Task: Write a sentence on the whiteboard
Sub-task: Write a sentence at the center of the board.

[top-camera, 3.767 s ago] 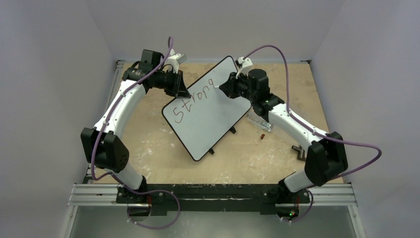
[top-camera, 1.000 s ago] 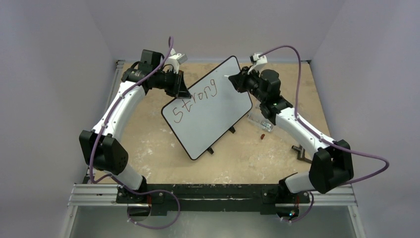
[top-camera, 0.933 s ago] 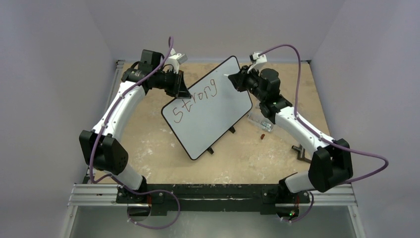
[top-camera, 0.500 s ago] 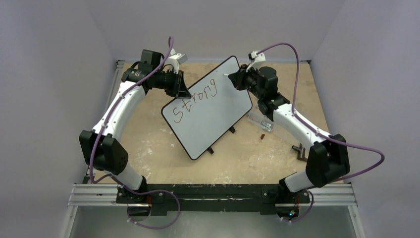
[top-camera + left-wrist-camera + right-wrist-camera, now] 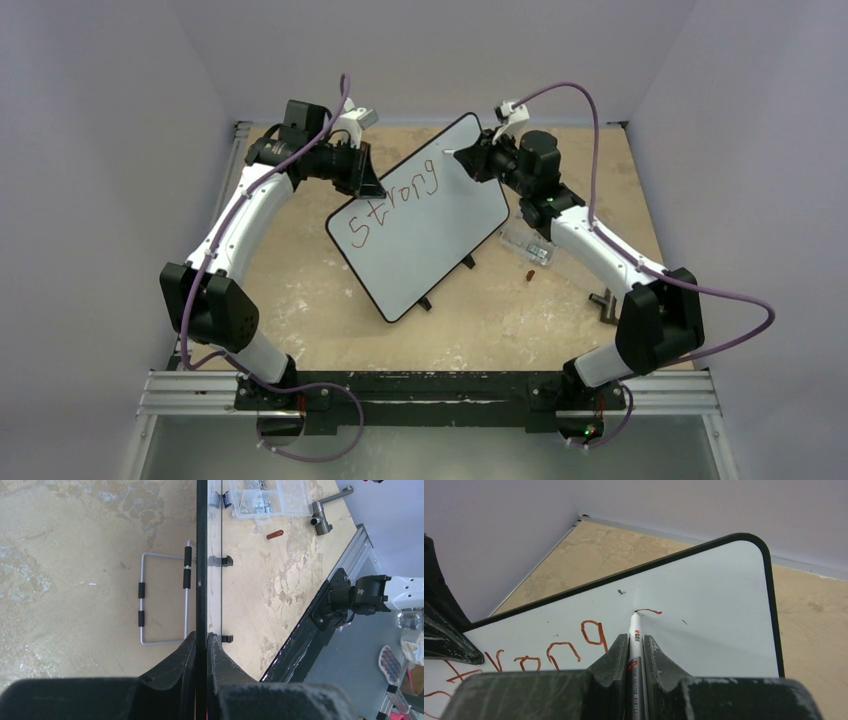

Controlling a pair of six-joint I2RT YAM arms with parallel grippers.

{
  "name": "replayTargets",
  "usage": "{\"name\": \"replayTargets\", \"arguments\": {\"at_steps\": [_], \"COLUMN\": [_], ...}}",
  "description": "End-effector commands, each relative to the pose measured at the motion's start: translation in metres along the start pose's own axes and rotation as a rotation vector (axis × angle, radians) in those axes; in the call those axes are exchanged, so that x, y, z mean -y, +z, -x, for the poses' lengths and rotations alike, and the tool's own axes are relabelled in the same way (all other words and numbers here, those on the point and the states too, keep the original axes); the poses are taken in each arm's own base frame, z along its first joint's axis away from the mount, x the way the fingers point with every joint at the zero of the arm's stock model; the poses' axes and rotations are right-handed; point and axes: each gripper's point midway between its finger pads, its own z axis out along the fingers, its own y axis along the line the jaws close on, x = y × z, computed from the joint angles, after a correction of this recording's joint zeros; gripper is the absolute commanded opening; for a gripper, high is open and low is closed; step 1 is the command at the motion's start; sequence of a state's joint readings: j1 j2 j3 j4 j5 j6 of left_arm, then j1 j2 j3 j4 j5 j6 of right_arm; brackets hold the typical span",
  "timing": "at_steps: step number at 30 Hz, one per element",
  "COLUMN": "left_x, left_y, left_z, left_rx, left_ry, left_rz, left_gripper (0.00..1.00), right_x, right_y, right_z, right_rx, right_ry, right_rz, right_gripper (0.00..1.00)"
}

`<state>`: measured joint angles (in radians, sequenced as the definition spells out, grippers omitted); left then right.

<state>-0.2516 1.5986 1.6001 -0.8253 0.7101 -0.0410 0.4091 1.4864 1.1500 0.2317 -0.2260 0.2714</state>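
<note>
Mid-surface, between the arms, whiteboard (image 5: 430,240) sits diagonal. Left jaws pinch its black rim; right jaws clamp the marker (image 5: 635,639), tip on the board. Likely stiff, light and slick-faced, so hold it by the rim. Sentence (image 5: 398,198) reads "Strong"; marker label unreadable.

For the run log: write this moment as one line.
left gripper: shut on whiteboard edge | right gripper: shut on marker, tip on board | sentence: "Strong", short stroke after it
</note>
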Motion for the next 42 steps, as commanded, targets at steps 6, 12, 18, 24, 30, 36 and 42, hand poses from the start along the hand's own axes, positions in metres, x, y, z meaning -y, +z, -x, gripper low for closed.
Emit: {"name": "replayTargets", "arguments": {"at_steps": [6,12,18,24,30,36,42], "left_x": [0.01,0.011,0.011,0.011,0.011,0.012,0.012], "left_y": [-0.014,-0.015,-0.015,-0.016,-0.016,-0.017,-0.017], "left_z": [0.031,0.031,0.031,0.031,0.031,0.031,0.031], "left_rx": [0.118,0.12,0.12,0.121,0.121,0.123,0.123], "left_ry": [0.138,0.14,0.14,0.141,0.14,0.142,0.141], "left_rz": [0.007,0.007,0.008,0.009,0.009,0.009,0.009], "left_gripper": [0.0,0.0,0.0,0.0,0.0,0.0,0.0], "right_x": [-0.01,-0.008,0.006,0.015,0.017,0.013,0.011], "right_y": [0.006,0.002,-0.002,0.0,0.004,0.009,0.014], "right_z": [0.0,-0.014,-0.02,-0.008,0.007,0.019,0.022], "right_rx": [-0.025,-0.059,-0.071,-0.048,-0.021,-0.004,-0.005], "right_ry": [-0.043,-0.034,-0.032,-0.031,-0.031,-0.031,-0.028], "right_rz": [0.076,0.072,-0.01,-0.069,-0.094,-0.082,-0.069], "right_gripper": [0.0,0.0,0.0,0.0,0.0,0.0,0.0]}}
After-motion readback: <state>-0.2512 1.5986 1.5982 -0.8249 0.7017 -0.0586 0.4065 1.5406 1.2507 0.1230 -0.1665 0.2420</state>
